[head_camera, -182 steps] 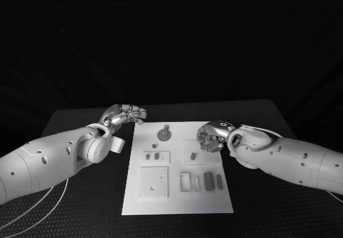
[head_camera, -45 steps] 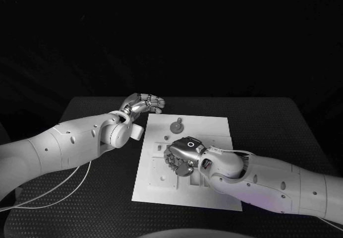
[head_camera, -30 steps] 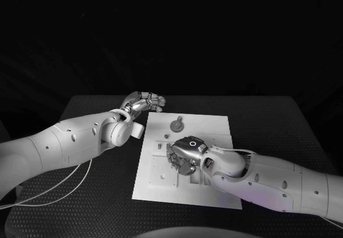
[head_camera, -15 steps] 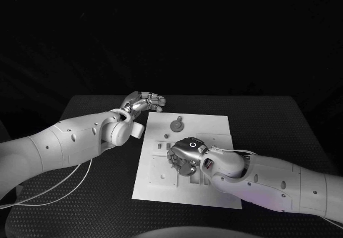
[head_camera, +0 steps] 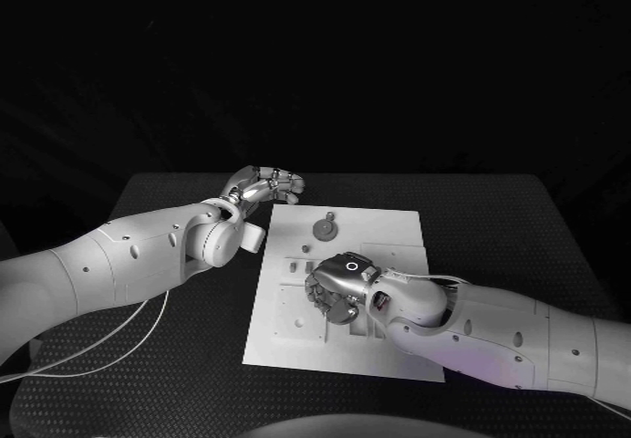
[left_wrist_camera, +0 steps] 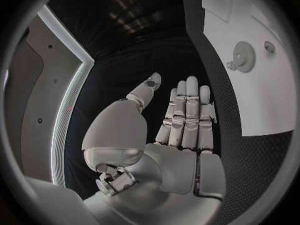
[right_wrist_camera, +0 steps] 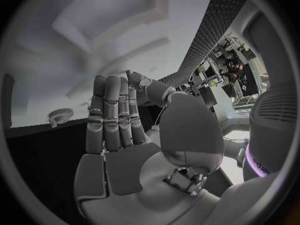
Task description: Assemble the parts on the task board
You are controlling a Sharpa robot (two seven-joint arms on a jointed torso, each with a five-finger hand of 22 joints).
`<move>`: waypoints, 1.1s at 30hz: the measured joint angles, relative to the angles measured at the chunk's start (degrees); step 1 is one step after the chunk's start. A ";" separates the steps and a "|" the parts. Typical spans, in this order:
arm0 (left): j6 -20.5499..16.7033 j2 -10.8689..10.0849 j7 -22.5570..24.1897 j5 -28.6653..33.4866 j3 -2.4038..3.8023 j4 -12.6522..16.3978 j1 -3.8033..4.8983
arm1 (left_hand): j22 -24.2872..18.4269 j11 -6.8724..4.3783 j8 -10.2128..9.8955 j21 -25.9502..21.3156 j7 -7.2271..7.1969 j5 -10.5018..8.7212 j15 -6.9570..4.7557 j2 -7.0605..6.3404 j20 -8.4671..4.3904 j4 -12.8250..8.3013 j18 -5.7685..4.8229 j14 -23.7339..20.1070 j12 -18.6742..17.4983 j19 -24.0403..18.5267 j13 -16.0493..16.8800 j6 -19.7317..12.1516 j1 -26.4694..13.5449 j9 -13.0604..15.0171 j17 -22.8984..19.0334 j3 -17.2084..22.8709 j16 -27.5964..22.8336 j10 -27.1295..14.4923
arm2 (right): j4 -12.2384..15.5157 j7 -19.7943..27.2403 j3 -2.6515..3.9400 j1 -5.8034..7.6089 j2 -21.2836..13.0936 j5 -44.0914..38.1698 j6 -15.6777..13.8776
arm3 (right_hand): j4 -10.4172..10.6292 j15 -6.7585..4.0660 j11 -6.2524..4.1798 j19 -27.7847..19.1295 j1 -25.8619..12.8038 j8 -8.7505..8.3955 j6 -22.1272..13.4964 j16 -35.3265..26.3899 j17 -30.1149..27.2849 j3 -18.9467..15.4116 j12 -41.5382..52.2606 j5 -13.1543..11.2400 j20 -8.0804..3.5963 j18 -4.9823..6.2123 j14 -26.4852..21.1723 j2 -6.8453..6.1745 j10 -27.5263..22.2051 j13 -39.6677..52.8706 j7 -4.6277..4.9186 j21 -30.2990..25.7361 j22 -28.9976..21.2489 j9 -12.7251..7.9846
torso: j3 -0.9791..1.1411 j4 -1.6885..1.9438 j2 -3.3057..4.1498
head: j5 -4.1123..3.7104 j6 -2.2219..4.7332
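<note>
Start at nine o'clock: your left hand (head_camera: pixel 264 189) hovers over the black textured desk (head_camera: pixel 526 237), just off the far left corner of the white rectangular task board (head_camera: pixel 395 228). The left wrist view shows its fingers (left_wrist_camera: pixel 187 110) straight, side by side and holding nothing, so it is open and idle.

Moving toward the centre, the board lies lengthwise from twelve to six o'clock. Near its twelve o'clock end sits the small round grey gear-like part (head_camera: pixel 325 227), well apart from both hands. Raised white blocks and slots lie along the board's left side, around eight o'clock (head_camera: pixel 292 319).

Your right hand (head_camera: pixel 338 290) comes in from four o'clock and hangs low over the board's middle, covering the small parts there. The right wrist view shows its fingers (right_wrist_camera: pixel 112 115) extended with an empty palm, but it most likely holds a small part between thumb and fingertips; you cannot tell whether the fingertips touch the board.

The risk from here, as a judgement: the hand hides its own target, so placing blind could knock a loose part or miss it. Pressing down off-centre could also slide the board, since nothing visibly steadies it.
</note>
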 measured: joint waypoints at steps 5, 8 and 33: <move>0.01 -0.02 -0.02 0.00 0.00 -0.03 0.01 | 0.00 0.00 0.00 0.00 0.00 0.00 0.00 0.00 0.00 0.00 0.00 0.00 0.00 0.00 0.00 0.00 0.00 0.00 0.05 0.00 0.00 0.00 | 0.03 0.00 -0.02 -0.04 0.01 0.01 0.01 | 0.00 -0.11 0.00 0.00 0.00 -0.04 0.14 -0.04 0.06 0.00 0.00 0.00 0.00 0.01 0.13 0.00 0.00 0.09 0.14 0.00 0.00 -0.01 | 0.01 0.01 0.00 | -0.01 -0.07; 0.02 -0.02 -0.03 0.01 0.00 -0.04 0.01 | 0.01 0.00 0.00 -0.12 0.00 0.00 0.00 0.00 0.00 0.00 0.00 0.00 0.00 0.00 -0.02 0.00 0.00 0.00 0.07 0.00 -0.16 0.00 | 0.02 -0.02 -0.02 -0.04 0.04 0.01 0.01 | -0.10 -0.11 0.00 0.00 0.00 -0.05 0.15 -0.04 0.06 -0.10 0.00 0.00 0.00 0.00 0.13 0.00 0.00 0.13 0.15 0.00 0.00 0.00 | 0.01 0.01 0.00 | -0.01 -0.07; 0.09 -0.02 -0.13 0.01 0.00 0.01 0.16 | 0.15 0.21 0.00 -0.23 0.00 0.00 0.00 0.00 0.12 0.00 0.00 0.00 0.00 -0.12 -0.15 0.00 0.00 -0.11 0.42 0.00 -0.44 -0.21 | -1.73 -1.04 -1.11 0.31 1.78 -1.58 1.42 | -0.32 -0.09 0.00 0.00 -0.17 0.01 0.11 -0.27 0.43 0.00 -0.45 0.01 0.00 0.00 0.12 0.17 0.00 0.59 0.13 0.00 -0.01 0.21 | -0.01 -0.03 0.00 | -0.36 -0.08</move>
